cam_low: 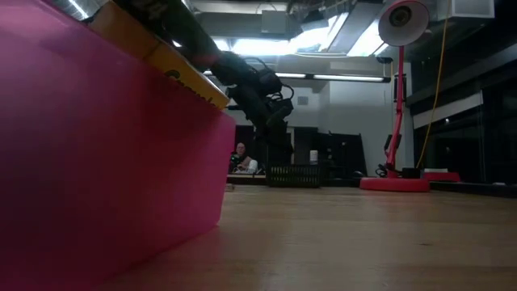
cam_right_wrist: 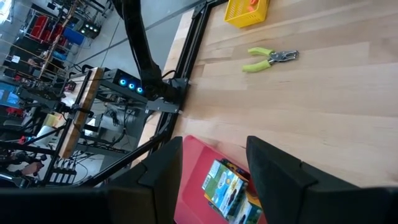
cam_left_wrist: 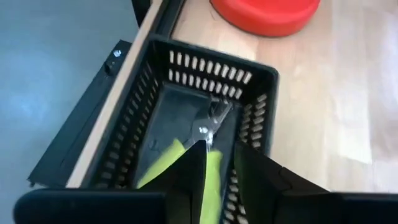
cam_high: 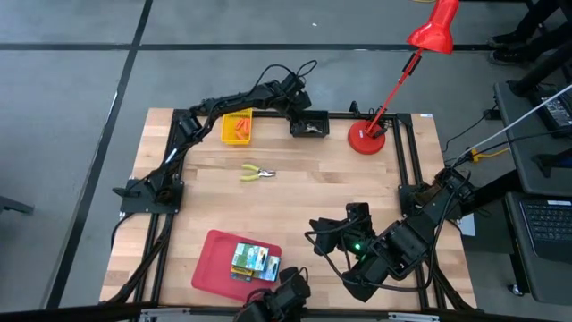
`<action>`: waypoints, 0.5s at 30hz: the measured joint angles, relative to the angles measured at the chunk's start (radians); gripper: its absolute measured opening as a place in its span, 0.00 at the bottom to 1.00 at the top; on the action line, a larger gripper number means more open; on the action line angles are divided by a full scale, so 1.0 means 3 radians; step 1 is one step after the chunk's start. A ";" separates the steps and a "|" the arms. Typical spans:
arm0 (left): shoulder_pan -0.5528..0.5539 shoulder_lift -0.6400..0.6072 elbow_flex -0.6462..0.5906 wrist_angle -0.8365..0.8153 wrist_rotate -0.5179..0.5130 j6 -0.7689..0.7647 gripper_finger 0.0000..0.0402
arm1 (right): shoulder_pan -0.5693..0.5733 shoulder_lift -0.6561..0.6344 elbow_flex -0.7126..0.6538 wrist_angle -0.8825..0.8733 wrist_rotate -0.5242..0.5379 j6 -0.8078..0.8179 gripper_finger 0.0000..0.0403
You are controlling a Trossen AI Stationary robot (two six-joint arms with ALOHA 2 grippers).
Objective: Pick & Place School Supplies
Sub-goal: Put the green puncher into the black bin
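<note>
The left gripper (cam_high: 308, 125) hung over the black slotted basket (cam_high: 310, 124) at the far edge of the wooden surface (cam_high: 340, 188), just beside the red lamp base (cam_high: 367, 139). In the left wrist view its fingers (cam_left_wrist: 194, 171) stood slightly parted on either side of a yellow-green handled plier (cam_left_wrist: 205, 149), which lay inside the basket with its metal tip toward the far wall; whether the fingers touched the handle could not be told. The basket's walls stood close around both plier and fingers, leaving little side room.

A second plier (cam_high: 256, 173) lay alone on bare wood near the middle of the surface, well apart from everything, with open room all round. The yellow bin (cam_high: 238, 126) holding orange pieces (cam_high: 241, 125) sat at the far edge, near the basket, with the left arm stretched past it.

The red tray (cam_high: 219, 259) lay at the near edge, carrying the green-and-yellow crayon boxes (cam_high: 256, 262) toward its right side. The right gripper (cam_high: 317, 234) waited over the near right part of the surface, just beside the tray, its fingers (cam_right_wrist: 277, 171) partly open and holding nothing.
</note>
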 joint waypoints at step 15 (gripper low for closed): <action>-0.0396 -0.0839 -0.0757 -0.2131 -0.0140 -0.0130 0.30 | 0.0005 0.0000 0.0000 0.0004 0.0312 -0.0223 0.45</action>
